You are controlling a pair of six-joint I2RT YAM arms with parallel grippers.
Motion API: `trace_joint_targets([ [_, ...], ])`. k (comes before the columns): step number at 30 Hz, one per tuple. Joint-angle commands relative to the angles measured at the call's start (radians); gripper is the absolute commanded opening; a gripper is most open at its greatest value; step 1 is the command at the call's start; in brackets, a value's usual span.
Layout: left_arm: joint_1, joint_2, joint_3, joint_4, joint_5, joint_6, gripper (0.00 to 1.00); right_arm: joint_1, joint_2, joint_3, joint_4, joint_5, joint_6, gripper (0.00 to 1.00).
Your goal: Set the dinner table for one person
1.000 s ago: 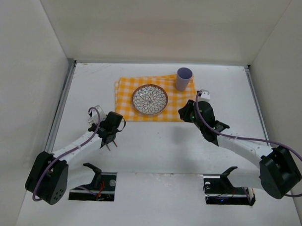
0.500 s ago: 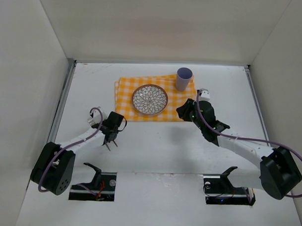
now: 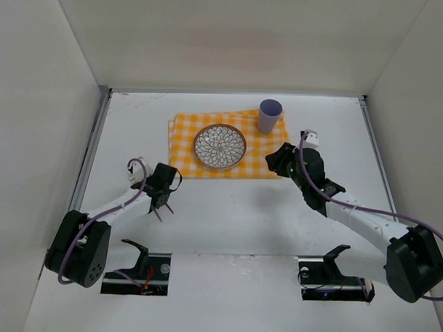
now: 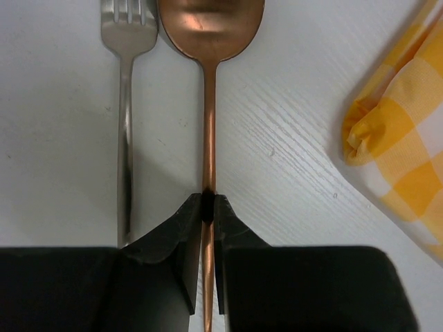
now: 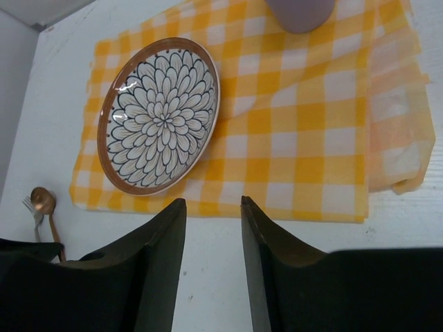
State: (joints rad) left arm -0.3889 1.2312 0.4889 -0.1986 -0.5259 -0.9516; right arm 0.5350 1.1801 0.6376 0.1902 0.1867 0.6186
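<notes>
Pinched shut in left jaws: copper spoon (image 4: 208, 104) handle, beside fork (image 4: 125, 138) on white surface (image 4: 291, 124). Right jaws parted, empty, near checked cloth (image 5: 304, 138).

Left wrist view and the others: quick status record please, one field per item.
spoon: copper, handle pinched in the left jaws
fork: silver, loose on the table, parallel beside the spoon
cloth: yellow checked, apart from the cutlery
plate: on the cloth
cup: on the cloth, at a far corner
right jaws: open, empty
</notes>
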Motion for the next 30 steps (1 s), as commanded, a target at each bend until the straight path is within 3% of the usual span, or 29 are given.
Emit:
trace_joint_targets([
  [1,0.000,-0.050,-0.016,-0.058,0.006,0.030,0.00,-0.007,-0.040,-0.013,0.040,0.008,0.006,0.47],
  [5,-0.055,-0.182,0.069,-0.162,-0.065,0.051,0.00,-0.023,-0.057,-0.027,0.054,0.019,0.016,0.55],
  [9,-0.188,-0.216,0.223,-0.228,-0.140,0.103,0.00,-0.049,-0.063,-0.039,0.055,0.025,0.033,0.59],
  [17,-0.417,0.141,0.560,-0.030,-0.088,0.161,0.00,-0.195,-0.163,-0.118,0.057,0.059,0.102,0.65],
  [26,-0.509,0.601,0.991,0.039,0.023,0.235,0.00,-0.227,-0.137,-0.138,0.091,0.019,0.139,0.65],
  [30,-0.515,0.617,1.010,0.033,-0.006,0.234,0.00,-0.227,-0.134,-0.134,0.091,0.014,0.138,0.65],
])
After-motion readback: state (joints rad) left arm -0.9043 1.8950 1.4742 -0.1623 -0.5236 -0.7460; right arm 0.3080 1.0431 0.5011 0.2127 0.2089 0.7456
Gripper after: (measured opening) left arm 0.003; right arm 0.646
